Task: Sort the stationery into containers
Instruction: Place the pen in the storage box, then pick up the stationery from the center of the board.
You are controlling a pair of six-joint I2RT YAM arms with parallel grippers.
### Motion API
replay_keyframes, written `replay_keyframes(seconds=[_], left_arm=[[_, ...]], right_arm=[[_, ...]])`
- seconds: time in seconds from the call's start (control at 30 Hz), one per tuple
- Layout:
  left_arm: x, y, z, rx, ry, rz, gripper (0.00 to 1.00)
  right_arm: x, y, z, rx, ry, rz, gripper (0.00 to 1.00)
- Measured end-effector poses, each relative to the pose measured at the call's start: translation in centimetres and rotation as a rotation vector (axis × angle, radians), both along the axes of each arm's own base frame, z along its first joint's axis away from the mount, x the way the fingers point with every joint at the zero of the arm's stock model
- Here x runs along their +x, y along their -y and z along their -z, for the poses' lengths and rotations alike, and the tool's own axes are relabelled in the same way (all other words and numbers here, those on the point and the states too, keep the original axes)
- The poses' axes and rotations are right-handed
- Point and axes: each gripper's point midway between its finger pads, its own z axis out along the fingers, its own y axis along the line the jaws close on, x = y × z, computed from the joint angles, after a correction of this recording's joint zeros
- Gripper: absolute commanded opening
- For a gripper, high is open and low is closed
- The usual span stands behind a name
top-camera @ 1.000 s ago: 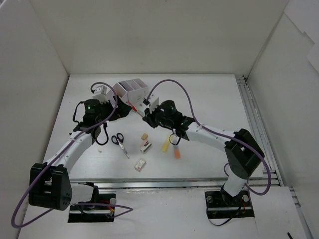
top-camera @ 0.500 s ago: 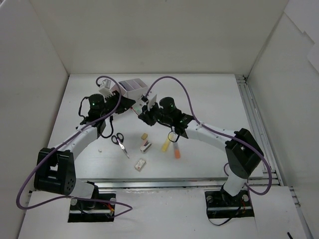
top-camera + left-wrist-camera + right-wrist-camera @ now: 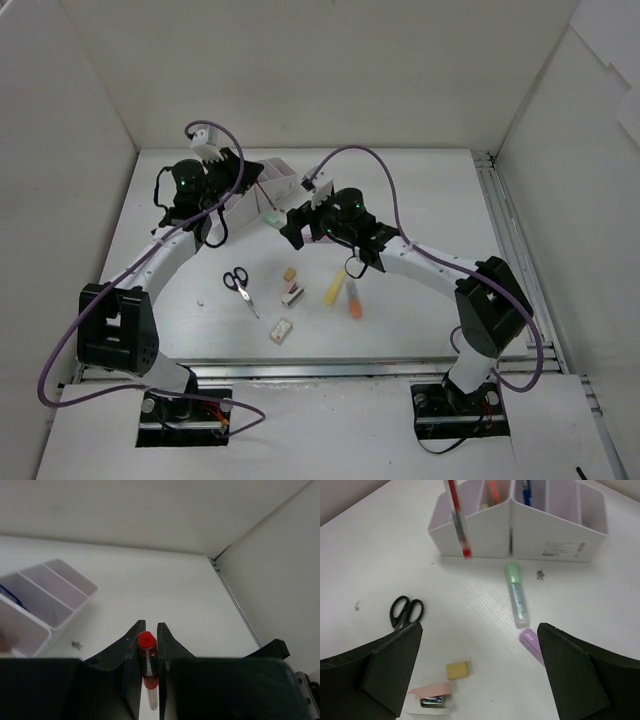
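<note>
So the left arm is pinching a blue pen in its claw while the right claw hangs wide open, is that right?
Not quite. The pen in the left gripper is red, not blue. The left wrist view shows its red cap and red ink between the closed jaws. The rest holds: the right gripper does hang wide open.

A robot lab cell: white walls [image 3: 330, 70] box in the table [image 3: 440, 190].

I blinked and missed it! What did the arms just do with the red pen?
The left arm reached farther back and the left gripper closed on the red pen; the right gripper opened and let it go. The scissors and yellow highlighter stayed put.
</note>
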Motion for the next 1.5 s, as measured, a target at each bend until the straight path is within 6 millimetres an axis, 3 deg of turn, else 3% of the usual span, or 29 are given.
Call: replay_keyframes(seconds=[0.17,0.27,0.43,0.63,0.83,0.87,0.93,0.97,1.1,1.2,1.33,1.5], left_arm=[[5.6,-2.4,-6.2,0.05,0.172,-0.094,0.0],[9.0,-3.6,-7.8,0.095,0.241,-0.135,0.0],[13.5,-4.4,-5.3,0.165,0.236,-0.156,0.0],[16.7,-4.7,1.0,0.23,0.149,-0.17,0.0],[16.7,-5.5,5.4,0.27,0.064,-0.201,0.01],[16.5,-5.6,5.9,0.274,0.055,-0.205,0.17],[16.3,-5.8,6.9,0.287,0.037,-0.206,0.38],[16.2,-5.9,7.4,0.291,0.028,-0.211,0.61],[16.0,-6.1,8.2,0.291,0.005,-0.219,0.81],[15.6,-6.0,6.9,0.282,0.018,-0.218,0.99],[14.2,-5.8,2.9,0.264,0.07,-0.207,0.99],[10.2,-5.9,-2.6,0.246,0.146,-0.199,1.0]], right_arm=[[2.7,4.8,0.8,-0.016,-0.025,0.11,0.98],[3.8,7.3,1.9,-0.043,-0.058,0.165,0.98],[4.0,10.4,4.5,-0.12,-0.107,0.244,0.98],[4.6,13.0,5.8,-0.192,-0.118,0.307,0.98],[5.2,14.9,6.3,-0.241,-0.113,0.351,0.98],[5.3,15.1,6.3,-0.251,-0.109,0.352,0.98],[5.5,15.4,6.4,-0.275,-0.095,0.339,0.98],[5.6,15.3,6.5,-0.288,-0.085,0.319,0.98],[7.0,13.7,6.8,-0.352,-0.066,0.191,0.98],[9.1,11.8,7.5,-0.4,-0.05,0.08,0.98],[10.2,9.8,10.1,-0.433,-0.074,-0.052,0.98],[8.5,9.4,14.0,-0.464,-0.171,-0.157,0.98]])
